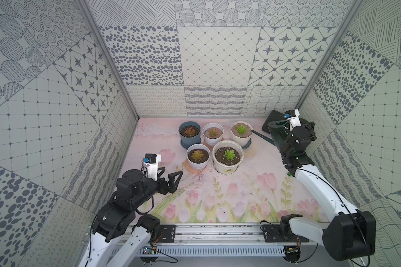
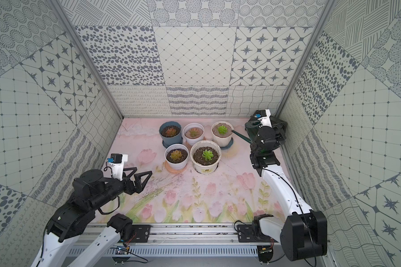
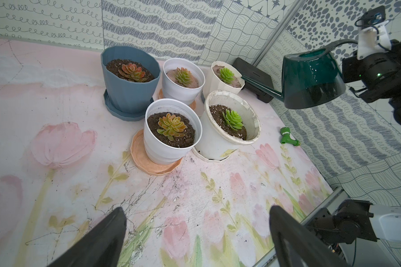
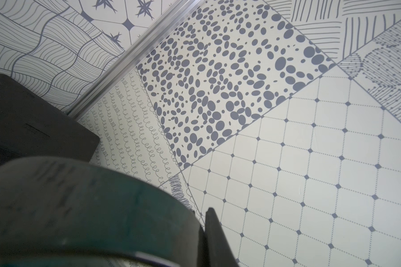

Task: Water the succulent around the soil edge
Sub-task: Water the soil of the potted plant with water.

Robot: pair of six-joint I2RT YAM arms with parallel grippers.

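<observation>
Left pincer agape, right pincer gripping watering can, spout at pot rim

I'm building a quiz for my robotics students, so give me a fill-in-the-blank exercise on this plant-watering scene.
The table holds ___ potted succulents.
The watering can, held by the right gripper, is dark ___.
The left gripper stands ___ and empty.
The far-left pot is ___.
Missing words: five, green, open, blue.
</observation>
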